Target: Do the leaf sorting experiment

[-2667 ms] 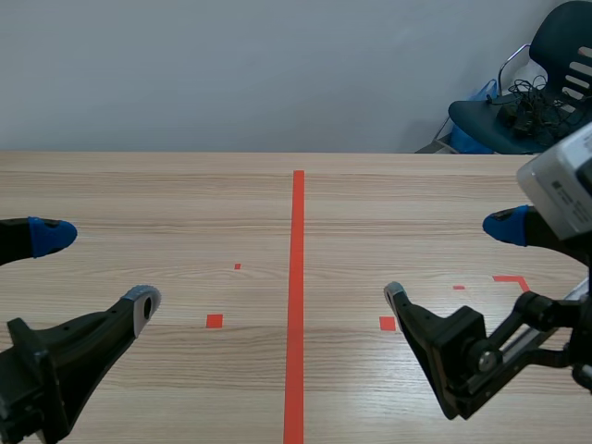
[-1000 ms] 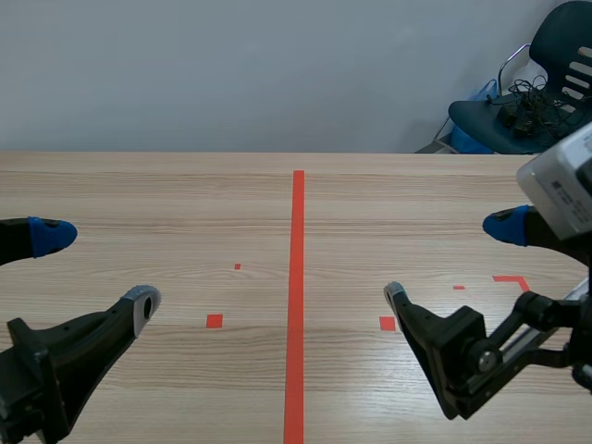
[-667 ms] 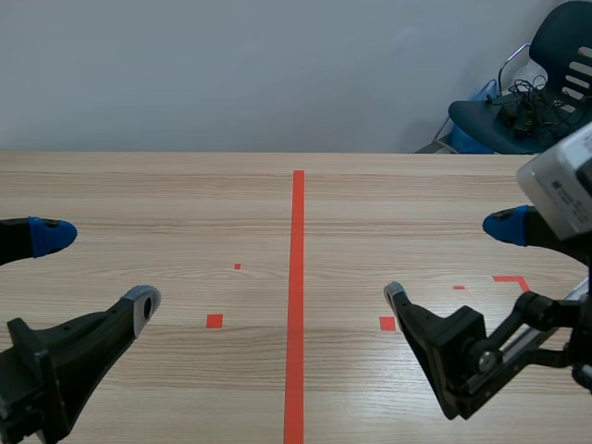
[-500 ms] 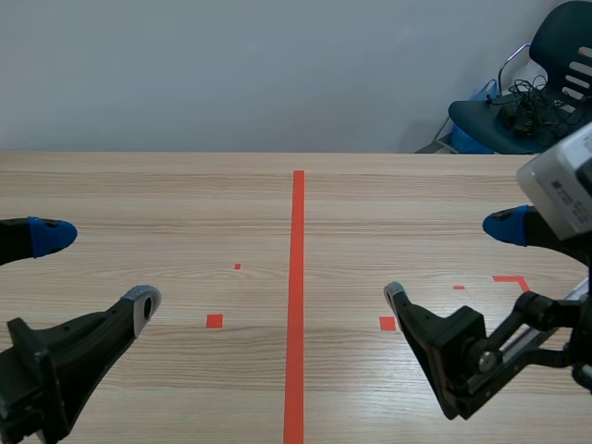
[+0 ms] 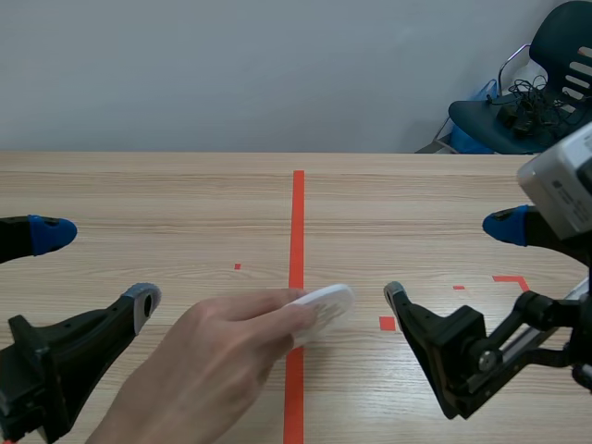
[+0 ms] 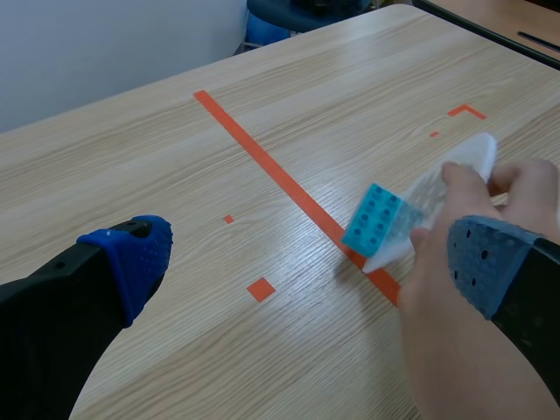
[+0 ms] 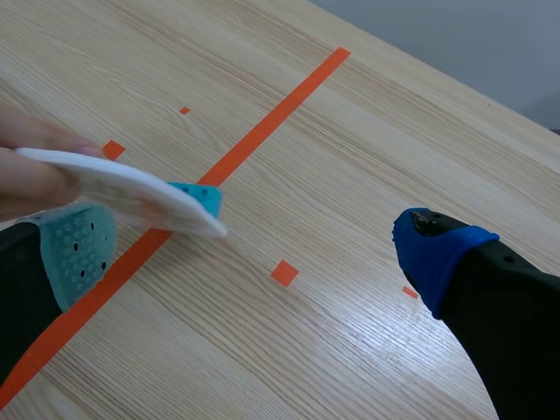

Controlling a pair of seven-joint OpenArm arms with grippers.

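Hand [image 5: 217, 356] holds white plate [image 5: 319, 307] w/ teal block [image 6: 374, 220] under it; left gripper [image 5: 97, 268] & right gripper [image 5: 449, 259] flank it, both gaping empty, so I'd say wait til hand's clear

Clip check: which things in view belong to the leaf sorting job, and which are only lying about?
Likely the job: a person's hand holding a flat white plastic dish with a turquoise studded block against it; open left pincer; open right pincer; light wooden table. The white dish is likely the leaf piece.

Lying about: dark blue chair with tangled black cables on its seat, beyond the table.
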